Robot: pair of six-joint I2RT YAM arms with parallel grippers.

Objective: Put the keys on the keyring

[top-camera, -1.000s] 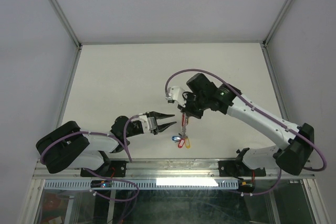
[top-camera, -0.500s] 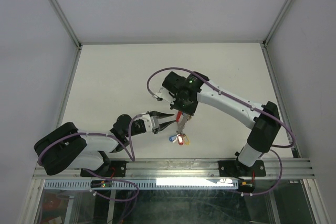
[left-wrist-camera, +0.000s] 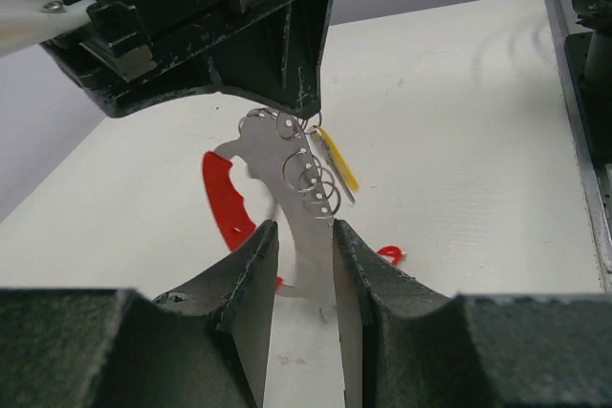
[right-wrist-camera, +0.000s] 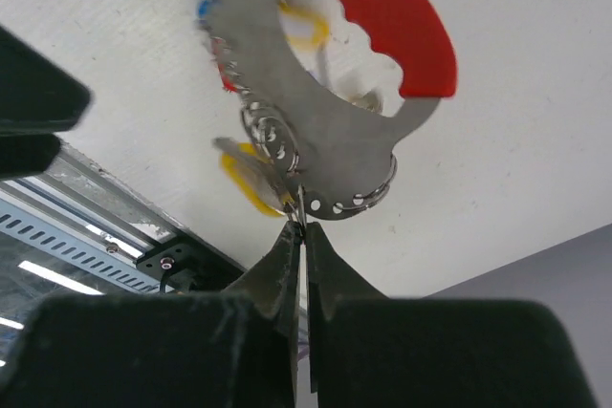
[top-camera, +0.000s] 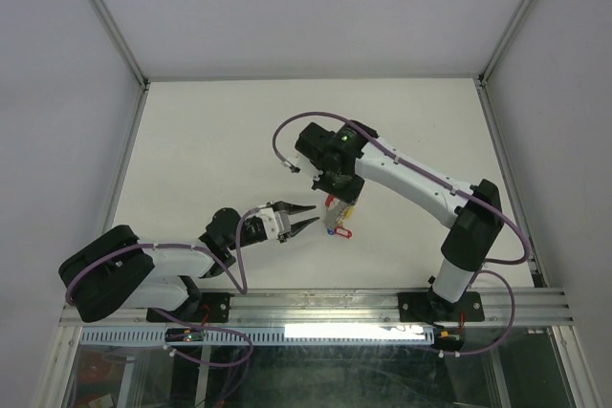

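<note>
The keyring (left-wrist-camera: pixel 222 200), a red arc on a grey bar with small wire rings, hangs upright from my right gripper (right-wrist-camera: pixel 301 226). That gripper is shut on a thin metal piece at the bar's top end. One of the keys, with a yellow tag (left-wrist-camera: pixel 337 160), dangles beside the bar. A red tag (left-wrist-camera: pixel 390 255) shows low behind it, and a blue tag (right-wrist-camera: pixel 203 9) shows blurred in the right wrist view. My left gripper (left-wrist-camera: pixel 302 231) is open, and the bar's lower end shows in its gap. From above, the left gripper (top-camera: pixel 314 216) stops just short of the keyring (top-camera: pixel 335 215).
The white table (top-camera: pixel 239 140) is walled in by grey panels on three sides. A metal rail (top-camera: pixel 316 305) runs along the near edge between the arm bases. A purple cable (top-camera: pixel 287 136) loops off the right wrist.
The right arm has turned the keyring, so the key tags moved away from the near edge. The left gripper has stayed open and barely shifted toward it.
</note>
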